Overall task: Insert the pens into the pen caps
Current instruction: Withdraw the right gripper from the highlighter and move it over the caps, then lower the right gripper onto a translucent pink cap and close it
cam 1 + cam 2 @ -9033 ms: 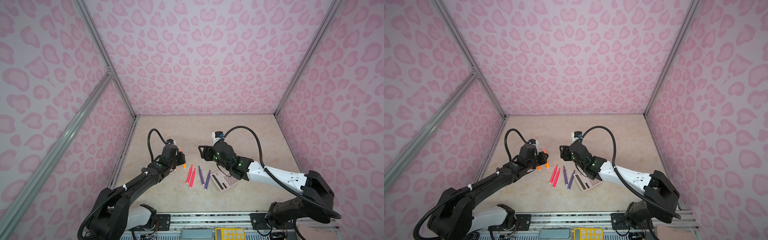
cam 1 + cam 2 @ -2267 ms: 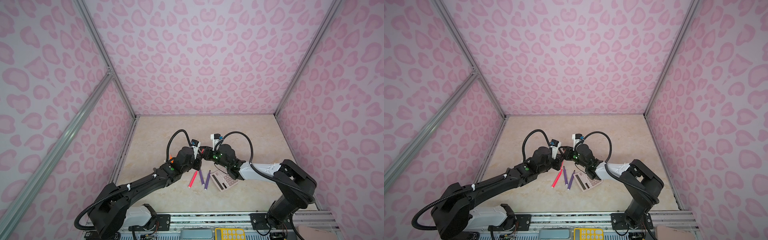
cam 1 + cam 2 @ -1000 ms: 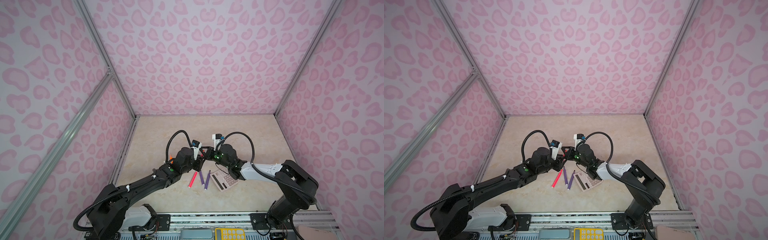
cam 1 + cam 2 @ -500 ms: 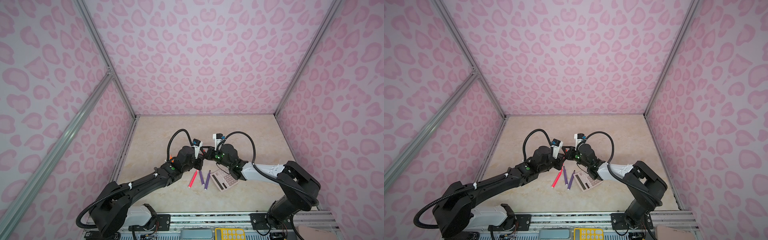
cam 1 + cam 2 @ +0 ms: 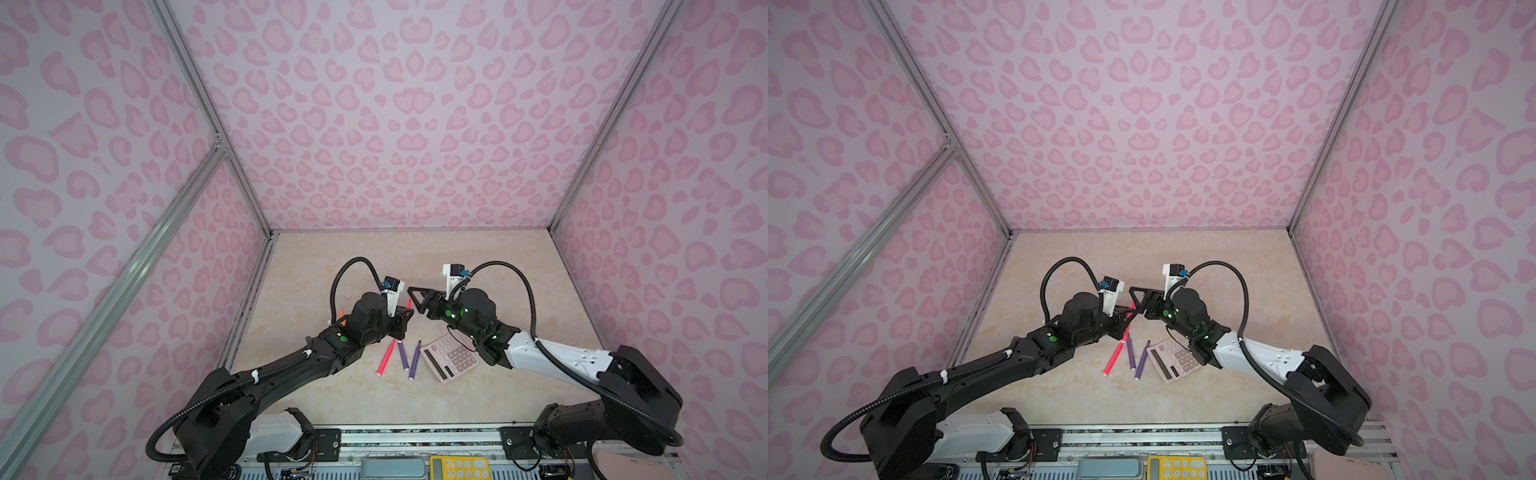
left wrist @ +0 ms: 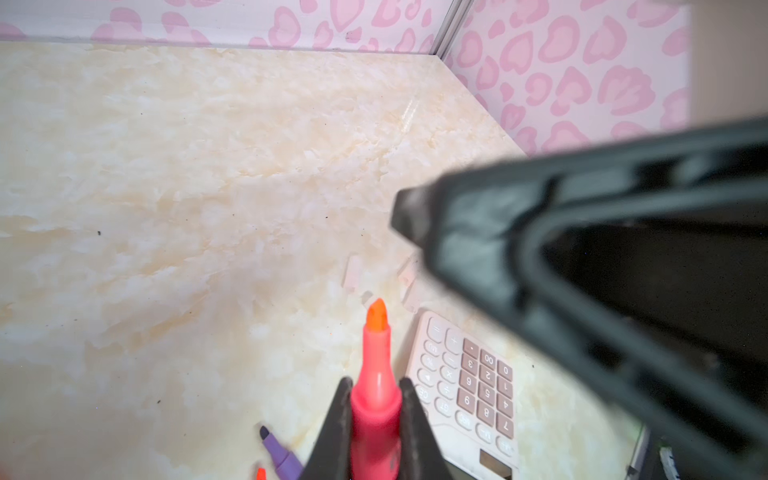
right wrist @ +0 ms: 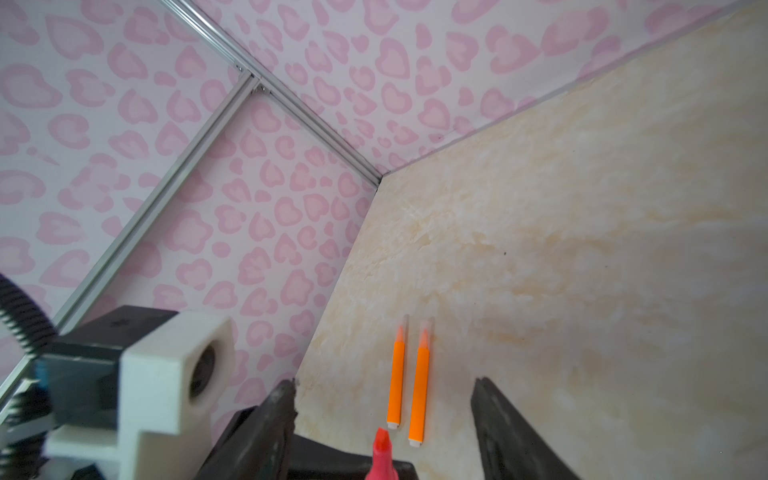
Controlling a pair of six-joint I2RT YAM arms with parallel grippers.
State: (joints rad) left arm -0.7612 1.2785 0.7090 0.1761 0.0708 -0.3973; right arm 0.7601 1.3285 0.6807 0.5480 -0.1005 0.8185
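- 1 pen in hand: pink-red pen [image 6: 376, 361] clamped between the narrow jaws of the left end effector [image 6: 375, 390], tip bare as far as can be seen.
- Facing it, right end effector [image 7: 382, 382] spread wide and empty, that pen's tip poking up between its fingers.
- Step, as judged: capping this pen, cap not yet on; 2 orange pens [image 7: 419, 395] lying capped on the bench [image 7: 582, 249].
- Next, probably: fetch a clear pen cap [image 6: 352, 272] from the bench beside the calculator [image 6: 465, 386], then line it up squarely on the tip.
- Nearby: 2 purple pens [image 5: 402, 356] and a second pink-red pen [image 5: 386, 357], uncapped by the look.
- In the way: close quarters between both arms; caps nearly invisible against the bench.
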